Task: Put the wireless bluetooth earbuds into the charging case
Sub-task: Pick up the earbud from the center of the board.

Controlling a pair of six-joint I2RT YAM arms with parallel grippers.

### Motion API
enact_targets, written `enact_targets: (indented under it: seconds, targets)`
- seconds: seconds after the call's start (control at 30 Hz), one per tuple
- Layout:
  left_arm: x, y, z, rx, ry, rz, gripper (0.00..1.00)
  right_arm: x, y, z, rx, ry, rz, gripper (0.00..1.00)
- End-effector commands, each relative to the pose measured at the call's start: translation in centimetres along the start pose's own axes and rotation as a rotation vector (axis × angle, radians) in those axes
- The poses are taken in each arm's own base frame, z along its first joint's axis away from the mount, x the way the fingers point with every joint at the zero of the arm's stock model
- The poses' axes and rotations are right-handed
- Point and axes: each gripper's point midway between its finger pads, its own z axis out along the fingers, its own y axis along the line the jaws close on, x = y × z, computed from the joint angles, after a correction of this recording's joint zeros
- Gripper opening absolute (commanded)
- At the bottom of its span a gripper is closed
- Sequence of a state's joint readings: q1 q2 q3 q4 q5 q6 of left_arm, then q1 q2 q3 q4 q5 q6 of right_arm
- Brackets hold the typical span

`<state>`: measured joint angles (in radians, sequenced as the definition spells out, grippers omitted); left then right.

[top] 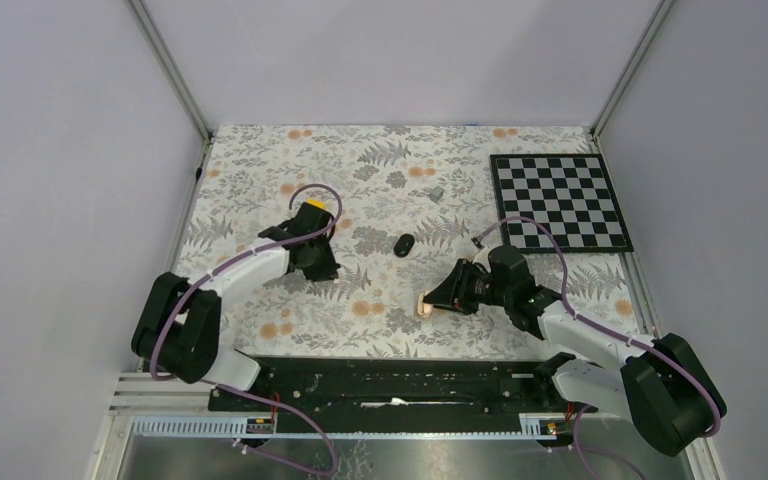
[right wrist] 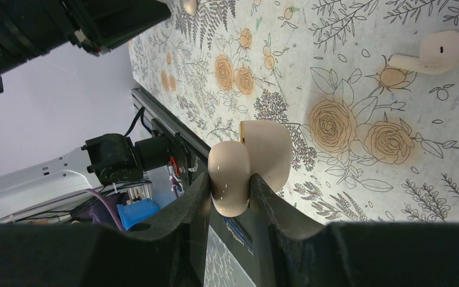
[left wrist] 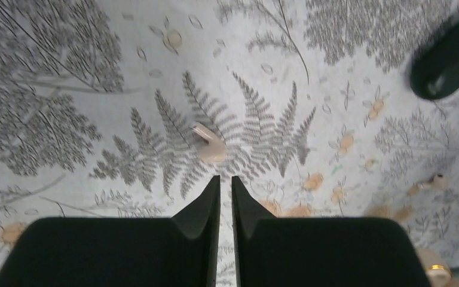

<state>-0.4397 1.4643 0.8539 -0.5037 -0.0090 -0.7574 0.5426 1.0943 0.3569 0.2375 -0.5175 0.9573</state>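
The earbuds here are beige, not black. One beige earbud lies on the floral cloth just ahead of my left gripper, which is shut and empty a little above the cloth. The second earbud lies further right; it also shows in the right wrist view. My right gripper is shut on the beige charging case, which is open and held near the cloth's front edge. The left gripper is apart from the case.
A black oval pod lies mid-table and shows in the left wrist view. A small grey block sits further back. A chessboard lies at the back right. The black rail runs along the near edge.
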Motion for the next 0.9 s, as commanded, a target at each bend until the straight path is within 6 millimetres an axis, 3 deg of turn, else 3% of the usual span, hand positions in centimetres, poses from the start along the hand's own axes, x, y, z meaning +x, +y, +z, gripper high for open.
enact_targets:
  seconds: [0.0,0.2,0.3,0.47,0.67,0.87]
  targets:
    - [2.3,-1.7,-1.6,0.071,0.035,-0.027,0.12,-1.1,2.1,-0.1,-0.060,-0.020,-0.049,0.00]
    - [4.9,-2.6,-2.1,0.072,0.057,0.026,0.14,-1.0,2.0,-0.2,-0.062,-0.020,-0.049,0.00]
    - [4.0,-1.5,-2.5,-0.003,-0.006,0.075,0.18,-0.9,2.1,-0.3,-0.065,-0.022,-0.048,0.00]
    - [2.3,0.8,-2.8,-0.135,-0.084,0.109,0.45,-0.8,2.0,-0.4,-0.063,-0.020,-0.051,0.00]
    - [0.7,1.3,-1.4,-0.185,-0.105,0.069,0.47,-0.9,2.2,-0.5,-0.069,-0.025,-0.054,0.00]
    - [0.2,-0.6,0.0,-0.100,-0.077,-0.013,0.48,-0.8,2.1,-0.6,-0.067,-0.024,-0.053,0.00]
